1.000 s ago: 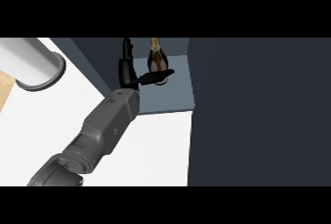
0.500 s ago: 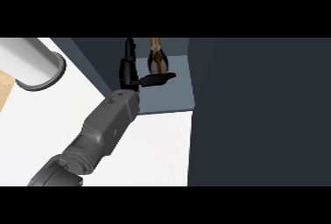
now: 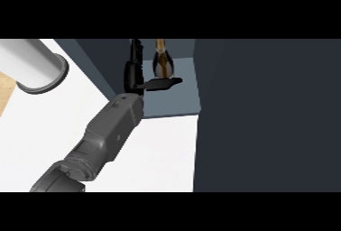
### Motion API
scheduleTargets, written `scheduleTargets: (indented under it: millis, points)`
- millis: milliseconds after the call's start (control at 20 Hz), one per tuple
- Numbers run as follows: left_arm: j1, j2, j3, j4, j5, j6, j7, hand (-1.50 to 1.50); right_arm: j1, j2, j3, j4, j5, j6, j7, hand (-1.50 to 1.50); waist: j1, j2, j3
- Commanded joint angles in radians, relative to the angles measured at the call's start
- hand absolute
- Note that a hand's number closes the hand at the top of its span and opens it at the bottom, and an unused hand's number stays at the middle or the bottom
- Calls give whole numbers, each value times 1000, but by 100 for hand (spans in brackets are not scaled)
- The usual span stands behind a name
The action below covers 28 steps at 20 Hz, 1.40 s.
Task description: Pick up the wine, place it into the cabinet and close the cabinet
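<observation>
One arm is in shot. The grey left forearm [image 3: 110,131] comes in at the lower left corner and slants up and to the right. Its bulky elbow end sits low by the bottom edge, and the casing narrows toward the wrist just left of centre. Up top is the black left robot hand [image 3: 133,77], pointing straight up the view. The fingers [image 3: 135,54] are straight and held close together in one slim column. The thumb [image 3: 162,83] juts out sideways to the right, roughly level and set well apart from the fingers, so the hand makes an L-shape.
</observation>
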Motion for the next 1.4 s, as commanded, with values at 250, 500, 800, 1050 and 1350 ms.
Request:
scheduleTargets:
  millis: [250,500,800,1050,1350]
  points:
    - [55,2,-19,-44,104,-59,24,-150,10,-6,6,-83,-32,-29,68,-150,19,-15,1]
    - [150,2,-141,-130,170,-55,4,-150,-5,-4,9,-76,-21,-31,60,-150,26,-20,1]
    - [297,2,-378,-362,311,58,39,-150,-26,0,24,-70,40,-62,82,-150,32,-22,1]
    - [456,2,-581,-640,360,242,73,-150,79,-21,-31,-108,-16,-14,19,-150,57,-27,2]
    - [546,2,-683,-849,321,401,80,-150,-3,1,-6,-82,34,-70,42,-150,73,-22,1]
